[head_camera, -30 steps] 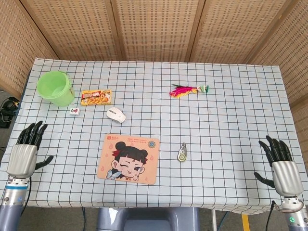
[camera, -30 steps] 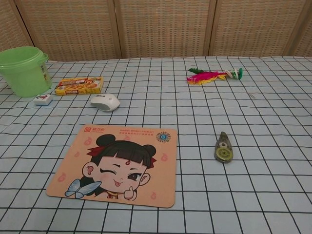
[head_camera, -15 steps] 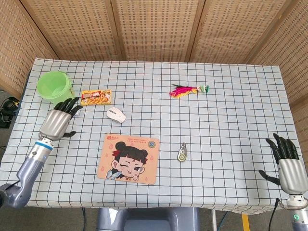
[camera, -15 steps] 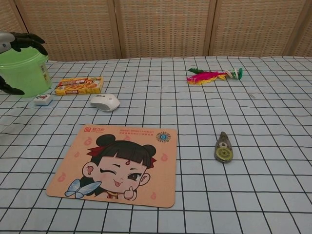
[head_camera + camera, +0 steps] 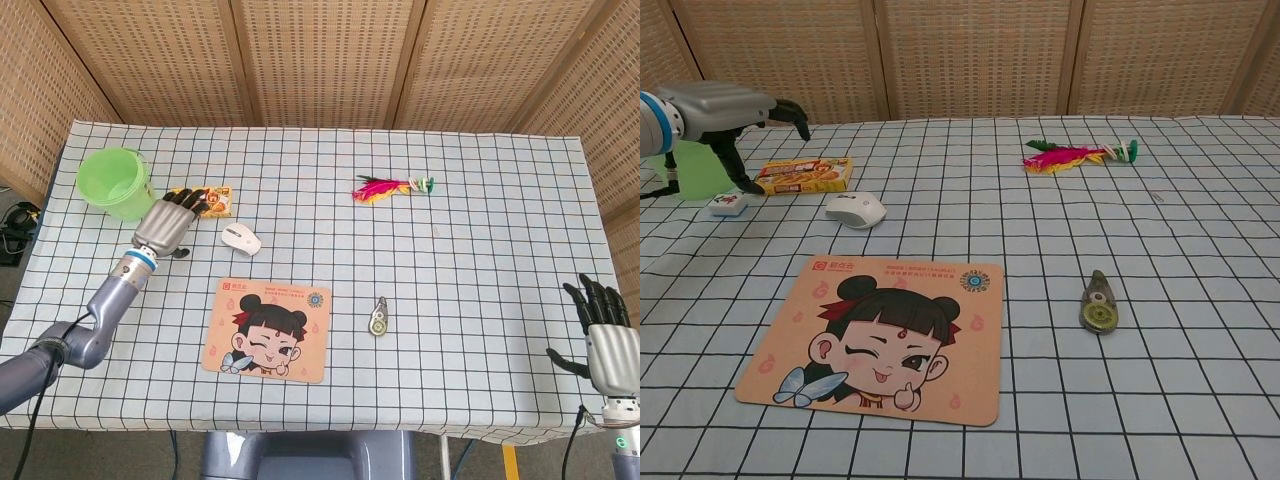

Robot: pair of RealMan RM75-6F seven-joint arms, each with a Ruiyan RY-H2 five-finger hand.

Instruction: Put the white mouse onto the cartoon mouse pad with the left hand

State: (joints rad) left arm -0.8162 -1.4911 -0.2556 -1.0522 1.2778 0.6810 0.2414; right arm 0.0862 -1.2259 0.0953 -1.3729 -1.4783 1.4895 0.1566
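Since half a second ago the left hand (image 5: 167, 226) has travelled rightward from beside the bucket (image 5: 113, 183) and is now hovering over the table (image 5: 480, 250) just left of the mouse (image 5: 240, 238), partly covering the snack box (image 5: 215, 201) in the head view; the right hand (image 5: 610, 340) has slipped a little rightward at the near right corner. Going from the left, the green bucket is sitting at the far left of the checked cloth, and a small tile (image 5: 728, 204) is lying just in front of it. The left hand is hanging above the tile and the box's left end with its dark fingers (image 5: 790, 108) spread apart and gripping nothing, thumb pointing down toward the tile in the chest view. The white mouse is resting on the cloth, untouched, between the box and the pad (image 5: 267, 329), just beyond the pad's far edge and not on it. Further right, a correction-tape dispenser (image 5: 379, 318) is lying near the pad, and a feathered shuttlecock (image 5: 391, 187) is lying well behind it. At the far right, the right hand is holding its fingers apart and upright, with nothing in them.
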